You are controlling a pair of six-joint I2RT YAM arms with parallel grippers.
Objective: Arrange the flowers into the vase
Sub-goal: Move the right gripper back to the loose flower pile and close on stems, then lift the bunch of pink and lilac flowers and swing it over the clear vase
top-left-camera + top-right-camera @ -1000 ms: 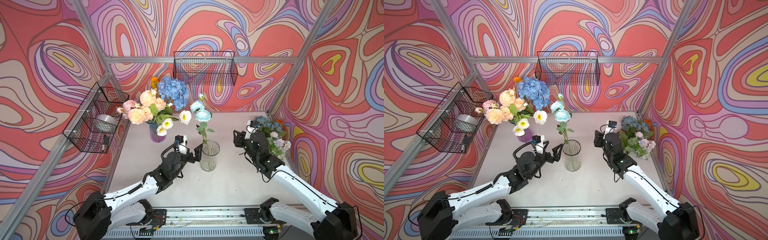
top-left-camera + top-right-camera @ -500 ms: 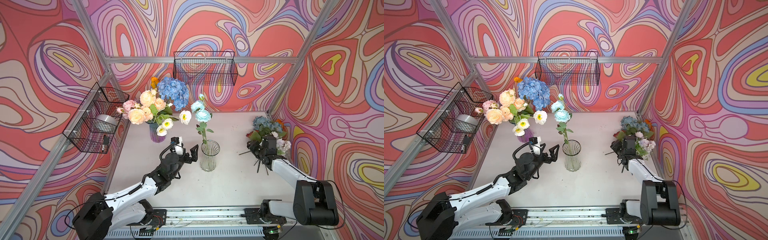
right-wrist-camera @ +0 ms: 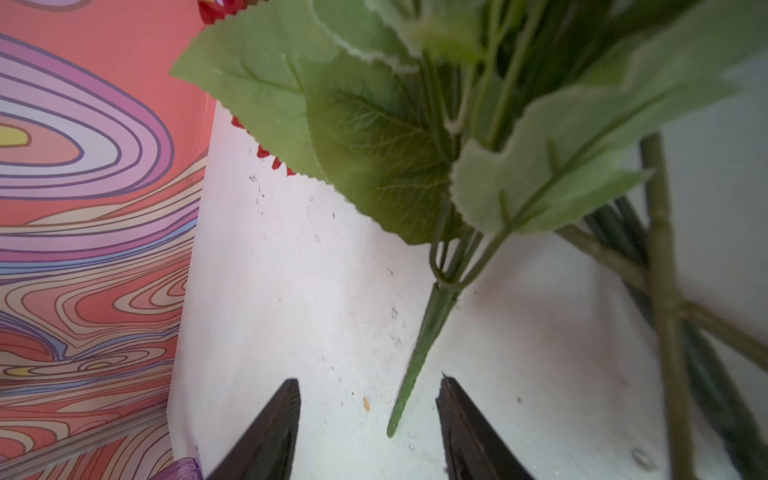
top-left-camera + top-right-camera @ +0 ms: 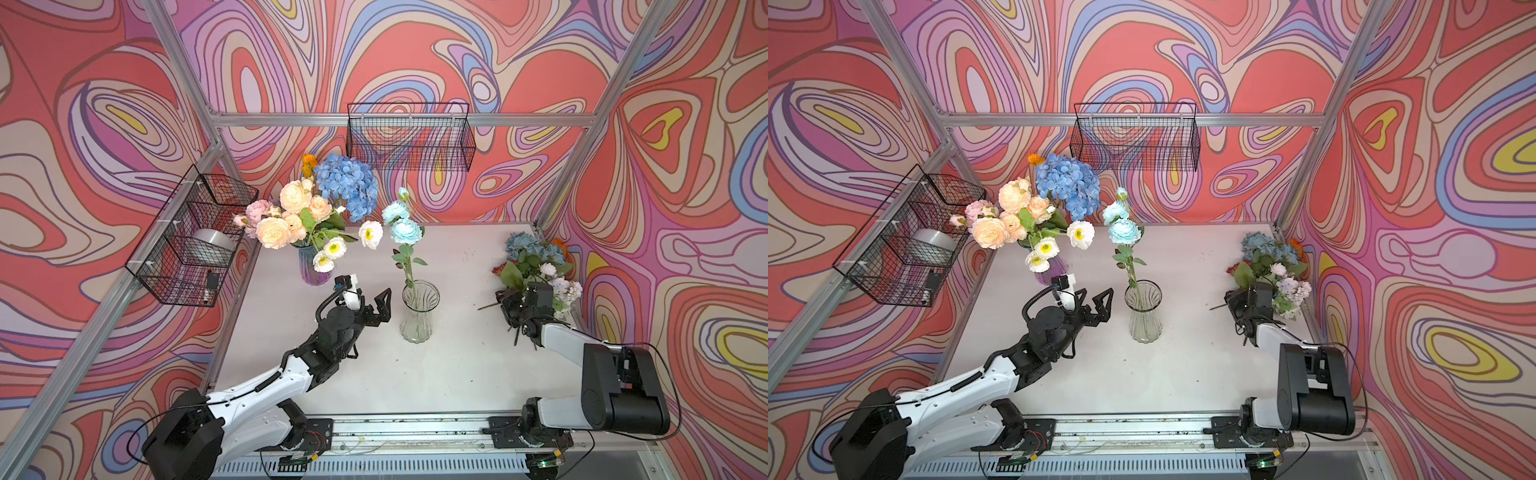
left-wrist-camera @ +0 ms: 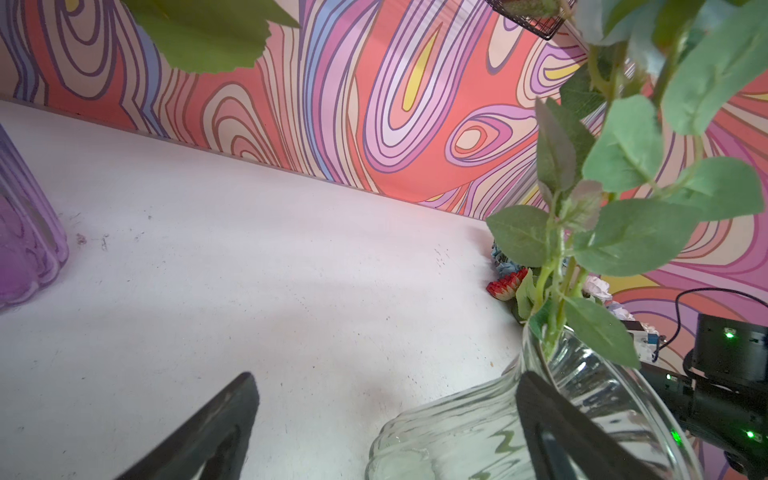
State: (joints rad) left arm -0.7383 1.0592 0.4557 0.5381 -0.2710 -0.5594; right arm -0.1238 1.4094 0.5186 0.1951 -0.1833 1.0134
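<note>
Right arm (image 4: 561, 338) has dropped to the flower pile (image 4: 536, 266) at mid-right of a top view. Its right fingers (image 3: 274, 424), half-spread, straddle one stem (image 3: 419, 345) tip, its length pointing at them, unclamped. Left fingers (image 5: 216, 428), wide, sit beside the vase (image 4: 419, 311).

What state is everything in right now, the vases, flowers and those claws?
Clear glass vase: upright, holding a teal rose stem.
Purple vase: upright, holding a full bouquet.
Loose flowers: lying heaped on the table.
Left gripper: open, empty, beside the glass vase.
Right gripper: open, jaws straddling a green stem.
</note>
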